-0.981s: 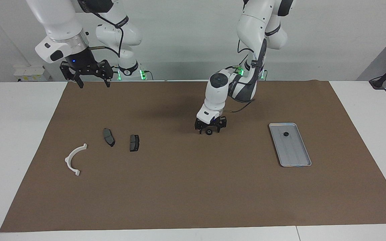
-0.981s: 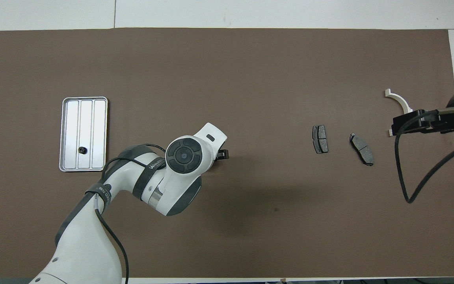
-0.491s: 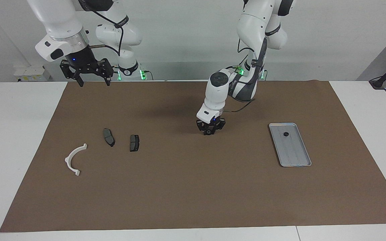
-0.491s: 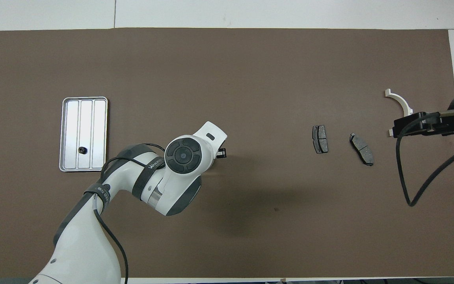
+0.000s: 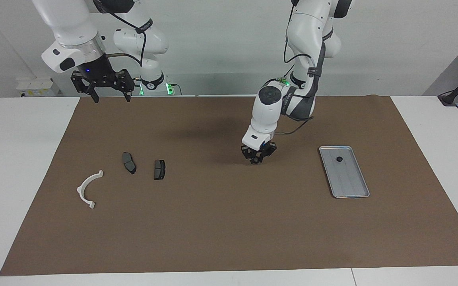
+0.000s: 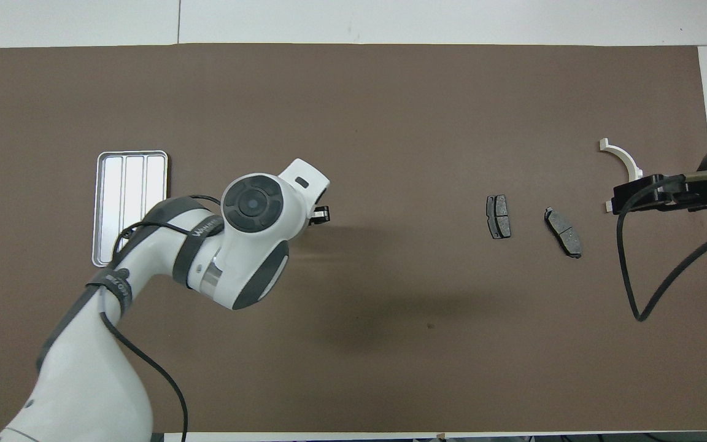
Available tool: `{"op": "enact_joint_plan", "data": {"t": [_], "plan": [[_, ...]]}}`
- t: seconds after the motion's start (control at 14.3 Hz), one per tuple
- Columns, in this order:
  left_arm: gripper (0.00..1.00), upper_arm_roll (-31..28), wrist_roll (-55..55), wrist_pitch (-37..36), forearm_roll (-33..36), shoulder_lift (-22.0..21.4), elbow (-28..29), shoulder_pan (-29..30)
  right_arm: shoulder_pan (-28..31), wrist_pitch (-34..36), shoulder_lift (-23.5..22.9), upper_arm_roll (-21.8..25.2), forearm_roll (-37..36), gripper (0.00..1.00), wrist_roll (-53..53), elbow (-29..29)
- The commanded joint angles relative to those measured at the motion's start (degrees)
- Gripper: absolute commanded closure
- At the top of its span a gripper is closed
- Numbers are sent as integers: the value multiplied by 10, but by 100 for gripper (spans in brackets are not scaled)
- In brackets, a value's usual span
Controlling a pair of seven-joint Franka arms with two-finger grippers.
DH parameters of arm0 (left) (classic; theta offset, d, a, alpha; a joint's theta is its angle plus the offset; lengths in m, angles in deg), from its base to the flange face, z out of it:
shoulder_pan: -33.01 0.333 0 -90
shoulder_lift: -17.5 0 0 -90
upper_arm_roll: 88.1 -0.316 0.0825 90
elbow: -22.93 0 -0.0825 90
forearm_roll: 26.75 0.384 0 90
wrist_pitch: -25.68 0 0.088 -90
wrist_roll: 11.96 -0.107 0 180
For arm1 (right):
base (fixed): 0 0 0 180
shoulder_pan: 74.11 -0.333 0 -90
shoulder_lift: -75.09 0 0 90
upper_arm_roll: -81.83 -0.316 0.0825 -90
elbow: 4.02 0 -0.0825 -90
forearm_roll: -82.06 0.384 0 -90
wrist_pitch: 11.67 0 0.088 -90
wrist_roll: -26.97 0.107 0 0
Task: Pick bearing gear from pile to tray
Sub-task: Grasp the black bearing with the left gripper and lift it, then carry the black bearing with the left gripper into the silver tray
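My left gripper (image 5: 256, 160) hangs just above the brown mat (image 5: 229, 222), between the pile and the tray, shut on a small black bearing gear that barely shows at its fingertips. In the overhead view the arm's wrist covers it except for a black tip (image 6: 320, 214). The silver tray (image 5: 350, 182) lies toward the left arm's end, with another small black gear (image 5: 338, 159) in it. The left arm partly covers the tray (image 6: 132, 175) from above. My right gripper (image 5: 111, 99) waits open, high over the mat's edge by its base.
The pile's other parts lie toward the right arm's end: a white curved arc (image 5: 88, 188) and two dark brake pads (image 5: 129, 163) (image 5: 159, 169). From above, the right gripper (image 6: 642, 193) overlaps the arc (image 6: 622, 156).
The left gripper shut on the gear lying on the mat, then rose slightly and moved toward the tray with it. The right arm barely moved.
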Motion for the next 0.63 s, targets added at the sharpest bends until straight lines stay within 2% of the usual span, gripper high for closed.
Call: {"op": "enact_joint_plan", "data": {"t": [0.0, 0.28, 0.49, 0.56], "plan": [[100, 4, -112, -79, 3, -69, 0, 88, -5, 7, 14, 7, 3, 0, 6, -9], [100, 5, -315, -112, 0, -94, -4, 228, -5, 7, 14, 7, -7, 0, 6, -9], [100, 4, -417, -94, -14, -93, 3, 299, -5, 7, 14, 7, -7, 0, 5, -9], [100, 3, -432, -78, -26, -89, 8, 305, -5, 7, 14, 7, -7, 0, 6, -9]]}}
